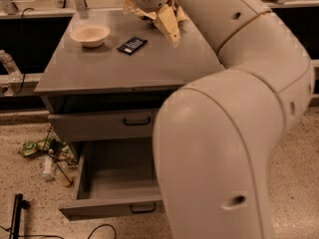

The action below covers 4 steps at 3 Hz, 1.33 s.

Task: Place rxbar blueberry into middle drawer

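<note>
Over the rear of the tabletop (124,71), just right of the rxbar blueberry (132,45): the gripper (168,26), jaws' opening impossible to tell. Flat on the tabletop beside the bowl (90,34), that bar, outside the open drawer (119,183) below.

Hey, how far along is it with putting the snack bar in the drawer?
Done: the drawer is pulled open, its visible floor bare. In hand: the approach; the gripper hovers over the cabinet top, right of the snack bar, which lies flat beside the bowl, not gripped. Left: grasp the bar, carry it down and set it in the drawer.
</note>
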Available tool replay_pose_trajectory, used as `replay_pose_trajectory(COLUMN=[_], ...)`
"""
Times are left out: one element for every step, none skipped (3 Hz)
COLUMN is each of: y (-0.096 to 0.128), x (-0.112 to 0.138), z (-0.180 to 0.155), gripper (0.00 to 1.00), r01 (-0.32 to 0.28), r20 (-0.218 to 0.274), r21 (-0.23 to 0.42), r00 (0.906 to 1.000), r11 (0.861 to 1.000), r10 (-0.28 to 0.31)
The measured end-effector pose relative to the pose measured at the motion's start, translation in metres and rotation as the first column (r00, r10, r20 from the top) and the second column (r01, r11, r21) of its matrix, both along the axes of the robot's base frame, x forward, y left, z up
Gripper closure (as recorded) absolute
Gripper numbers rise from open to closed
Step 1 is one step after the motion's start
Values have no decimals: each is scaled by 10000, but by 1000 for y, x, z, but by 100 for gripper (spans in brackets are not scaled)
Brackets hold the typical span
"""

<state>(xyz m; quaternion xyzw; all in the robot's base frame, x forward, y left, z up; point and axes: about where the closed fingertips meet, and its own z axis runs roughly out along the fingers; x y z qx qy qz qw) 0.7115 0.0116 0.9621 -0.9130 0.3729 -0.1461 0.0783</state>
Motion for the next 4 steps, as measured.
replay_pose_trajectory(y=[4, 12, 36, 48], x=[28, 52, 85, 104], z=[-1, -15, -49, -72], gripper=[0, 0, 0, 0], r01=[-269, -743, -1823, -2451], r20=[391, 474, 405, 265], r21=[-580, -938, -1900, -2689], r00=[9988, 9957, 9803, 9648], r11=[9980, 9928, 9647, 9315], r10=[292, 790, 1932, 2616])
